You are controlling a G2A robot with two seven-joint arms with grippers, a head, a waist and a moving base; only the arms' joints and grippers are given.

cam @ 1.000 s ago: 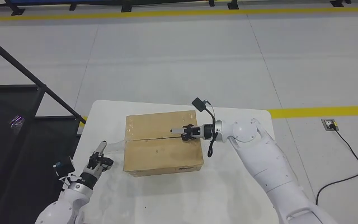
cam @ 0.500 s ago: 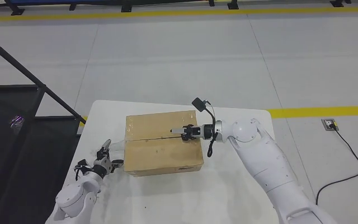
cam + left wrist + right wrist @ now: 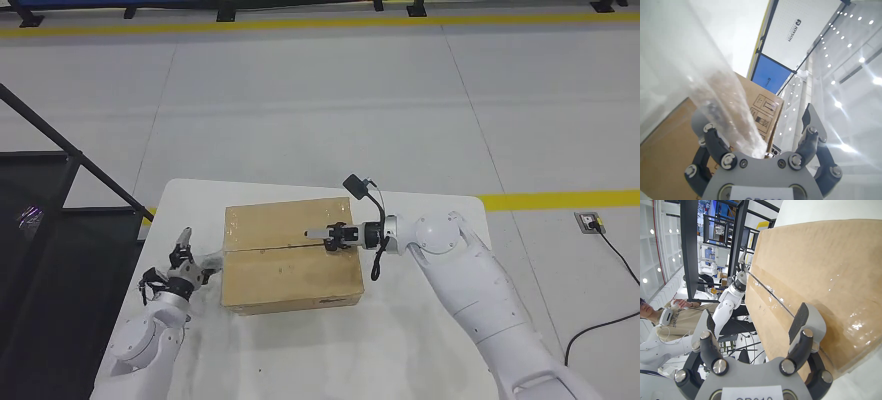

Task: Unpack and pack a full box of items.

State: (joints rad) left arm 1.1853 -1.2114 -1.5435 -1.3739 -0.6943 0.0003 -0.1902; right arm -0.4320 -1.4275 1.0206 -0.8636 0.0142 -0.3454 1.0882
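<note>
Right now the brown cardboard box [image 3: 290, 262] sits in the middle of the white tabletop [image 3: 400, 330], a bit left of center in the top view. The right pincer [image 3: 320, 236] lies over the upper right part of the box top, right by the seam [image 3: 270, 247]. Its two fingers are spread wide and hold nothing, and one finger sits close over the cardboard. The left pincer [image 3: 757, 121] is off the left side of the box, low by the tabletop, with its fingers wide apart too. A clear, crinkly strip of tape [image 3: 730, 106] runs from the base of the left pincer to the box. The box is closed, with both top flaps down and meeting at a thin dark line. Shiny bits of tape shine along that line. One side has small black picture marks [image 3: 762, 111].
</note>
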